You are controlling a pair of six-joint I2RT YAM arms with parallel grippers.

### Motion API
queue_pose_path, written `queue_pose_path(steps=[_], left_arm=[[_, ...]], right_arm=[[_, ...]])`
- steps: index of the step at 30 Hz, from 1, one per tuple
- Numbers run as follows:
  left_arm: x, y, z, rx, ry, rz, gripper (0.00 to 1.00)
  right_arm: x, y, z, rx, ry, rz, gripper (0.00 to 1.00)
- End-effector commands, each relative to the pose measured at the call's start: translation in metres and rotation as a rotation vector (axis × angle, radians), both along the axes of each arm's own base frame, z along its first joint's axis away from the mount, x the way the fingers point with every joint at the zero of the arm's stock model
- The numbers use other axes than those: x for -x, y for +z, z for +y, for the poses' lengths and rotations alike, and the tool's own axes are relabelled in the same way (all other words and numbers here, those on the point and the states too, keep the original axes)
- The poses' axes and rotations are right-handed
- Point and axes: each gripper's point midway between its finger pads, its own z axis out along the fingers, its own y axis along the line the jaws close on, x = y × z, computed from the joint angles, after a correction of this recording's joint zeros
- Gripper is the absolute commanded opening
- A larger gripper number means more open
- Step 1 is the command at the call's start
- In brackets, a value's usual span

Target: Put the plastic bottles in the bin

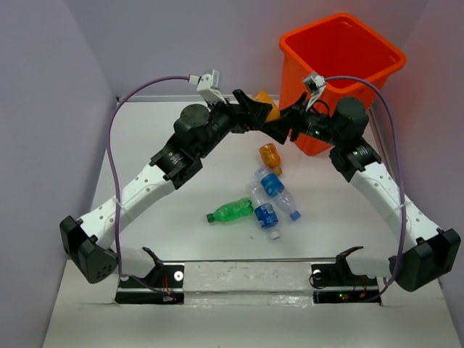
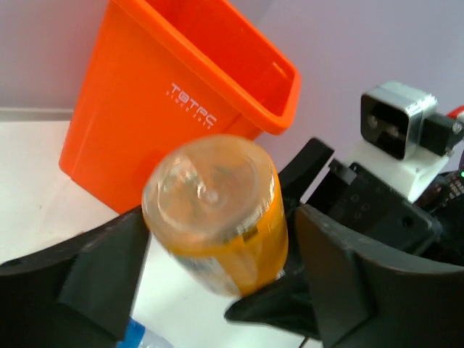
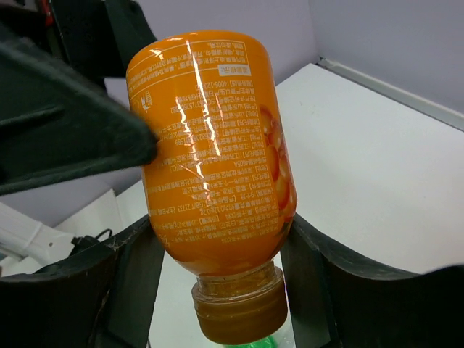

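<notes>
Above the far middle of the bench (image 1: 181,145), just left of the bin (image 2: 145,123), an orange bottle (image 3: 210,145) is held off the surface between the two arms. It is let go by the left gripper (image 2: 219,216), now open around its base end, with the clear bottom turned toward that wrist camera. The same bottle is clamped lower on its body by the right gripper (image 3: 217,228), with the cap pointing down. From above, most of this bottle is covered by the two grippers and only a small orange patch is seen.

The bin is seen standing at the far right, and its near wall is partly blocked by the right arm. A second orange bottle (image 1: 270,157) is seen lying near the middle of the bench. Nearer still, two blue-labelled bottles (image 1: 272,185) lie overlapped. A green bottle (image 1: 230,211) lies on its side just left of them. In the left wrist view, only a blue scrap is caught at the bottom edge, cut off by the frame.
</notes>
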Motion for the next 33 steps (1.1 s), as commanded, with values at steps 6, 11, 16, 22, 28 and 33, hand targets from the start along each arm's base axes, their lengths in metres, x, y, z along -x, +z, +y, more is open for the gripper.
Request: queue_pose_path(steps=[6, 11, 16, 22, 28, 33], left_arm=[[0.026, 0.016, 0.088, -0.122, 0.251, -0.064, 0.99], [0.045, -0.036, 0.119, -0.225, 0.291, 0.012, 0.99], [0.061, -0.141, 0.118, -0.463, 0.208, 0.250, 0.99], [0.078, -0.239, 0.095, -0.779, 0.026, 0.441, 0.99], [0.078, -0.278, 0.084, -0.940, -0.057, 0.469, 0.99], [0.086, -0.299, 0.079, -1.011, -0.153, 0.471, 0.99]], right_arm=[[-0.035, 0.049, -0.031, -0.035, -0.277, -0.137, 0.23], [-0.076, 0.082, -0.077, -0.011, -0.486, -0.194, 0.22], [-0.130, 0.127, -0.174, 0.022, -0.875, -0.229, 0.20], [-0.189, 0.110, -0.247, 0.088, -1.136, -0.148, 0.38], [-0.192, 0.111, -0.244, 0.138, -1.065, -0.099, 1.00], [-0.149, 0.122, -0.210, 0.074, -0.881, -0.102, 1.00]])
